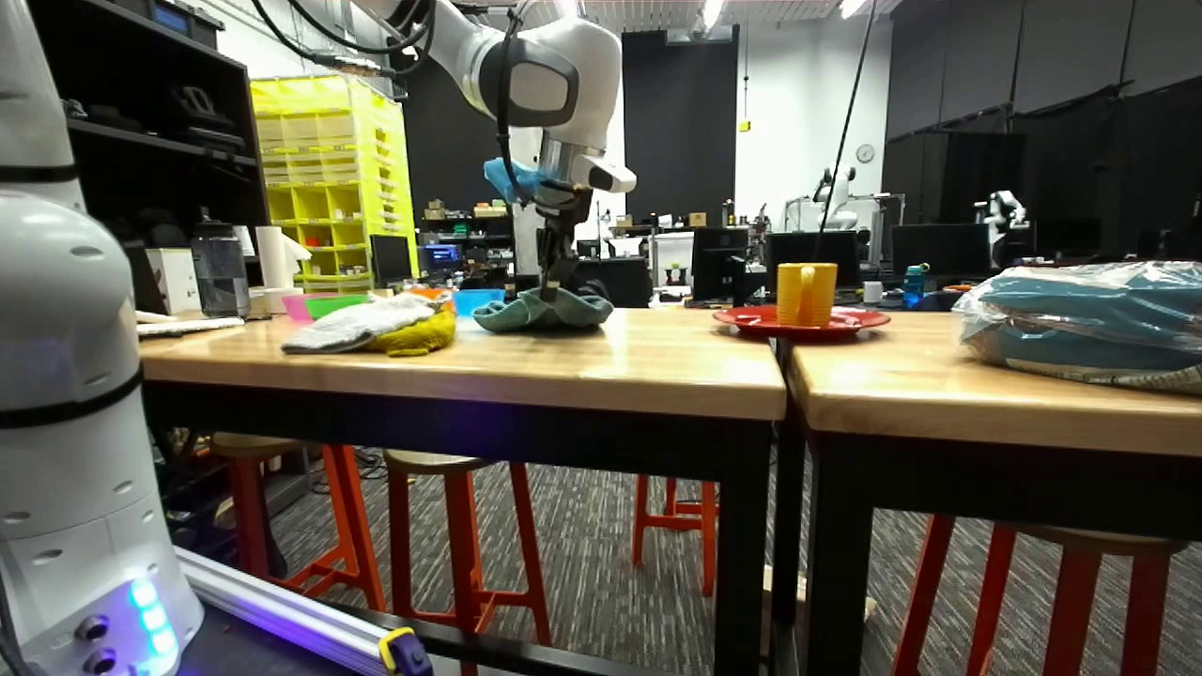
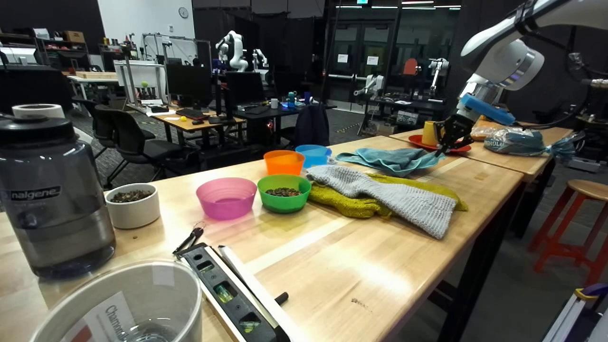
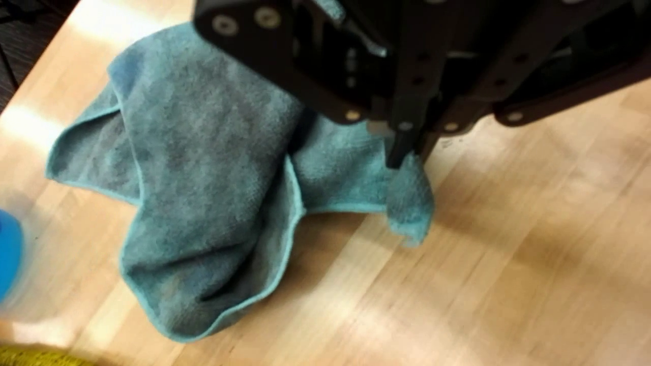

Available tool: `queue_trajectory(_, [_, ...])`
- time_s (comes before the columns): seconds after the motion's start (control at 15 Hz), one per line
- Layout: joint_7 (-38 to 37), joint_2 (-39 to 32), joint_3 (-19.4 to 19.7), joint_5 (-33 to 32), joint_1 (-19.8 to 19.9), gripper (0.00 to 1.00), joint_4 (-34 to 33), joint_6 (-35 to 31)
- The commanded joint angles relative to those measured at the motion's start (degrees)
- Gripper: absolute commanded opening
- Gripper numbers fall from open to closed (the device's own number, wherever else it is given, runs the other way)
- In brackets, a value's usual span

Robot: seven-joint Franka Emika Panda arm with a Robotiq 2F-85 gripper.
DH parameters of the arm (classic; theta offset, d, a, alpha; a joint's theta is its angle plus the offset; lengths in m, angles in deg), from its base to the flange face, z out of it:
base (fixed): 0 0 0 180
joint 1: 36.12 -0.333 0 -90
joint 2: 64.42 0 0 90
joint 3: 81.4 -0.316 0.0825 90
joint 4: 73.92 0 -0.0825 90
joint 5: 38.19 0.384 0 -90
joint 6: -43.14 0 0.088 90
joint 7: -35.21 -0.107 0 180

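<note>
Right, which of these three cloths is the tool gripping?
The teal cloth: the tool pinches one end. The grey cloth and mustard cloth lie ungripped.

The table [image 2: 339,266] is wood. On it lie a blue-green cloth [image 3: 198,147], a yellow cloth [image 2: 349,203], a pink bowl [image 2: 226,208], a green bowl [image 2: 284,203], an orange bowl [image 2: 283,165] and a bottle [image 2: 59,218].

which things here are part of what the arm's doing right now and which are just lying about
In use:
teal cloth, one part pinched
end effector, closed on that part

Apparently just lying about:
grey knit cloth, partly over the mustard cloth
pink bowl; green bowl; orange bowl; blue bowl
yellow mug, on the red plate
water bottle
spirit level
</note>
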Motion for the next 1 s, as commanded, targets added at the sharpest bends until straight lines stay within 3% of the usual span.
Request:
queue_trajectory(0.0, [1.3,-0.7,2.1,-0.9,1.5,0.0,-4.3,4.6])
queue_trajectory(0.47, [3.0,-5.5,4.0,-0.7,2.5,0.0,-14.9,10.1])
queue_trajectory(0.93, [2.4,-10.7,-1.6,-2.3,-1.3,0.0,-23.7,14.8])
